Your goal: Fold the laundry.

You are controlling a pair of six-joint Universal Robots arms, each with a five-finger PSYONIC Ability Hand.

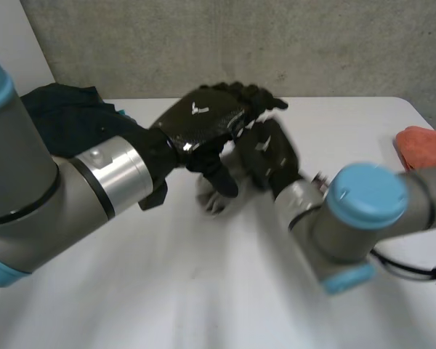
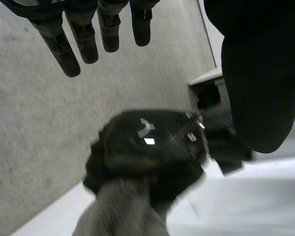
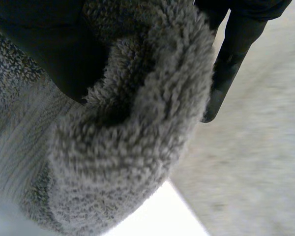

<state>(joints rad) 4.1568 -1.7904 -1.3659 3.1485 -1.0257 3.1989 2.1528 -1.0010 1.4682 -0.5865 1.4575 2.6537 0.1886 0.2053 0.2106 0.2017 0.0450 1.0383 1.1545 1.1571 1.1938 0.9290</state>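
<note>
Closest, the left arm [image 1: 36,196] ends in a left hand [image 1: 203,120] with loose fingers [image 2: 83,39] holding nothing, while the right hand [image 3: 39,39] squeezes a bunched grey towel [image 3: 137,147] over the middle of the tabletop [image 1: 167,291], so I think no fold is made yet.

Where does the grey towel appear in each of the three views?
Head view: grey towel between the two hands, below the left hand.
Left wrist view: towel hanging beneath the right hand.
Right wrist view: towel bunched in the right hand's grasp.
Shared landmark: the right hand.
</note>
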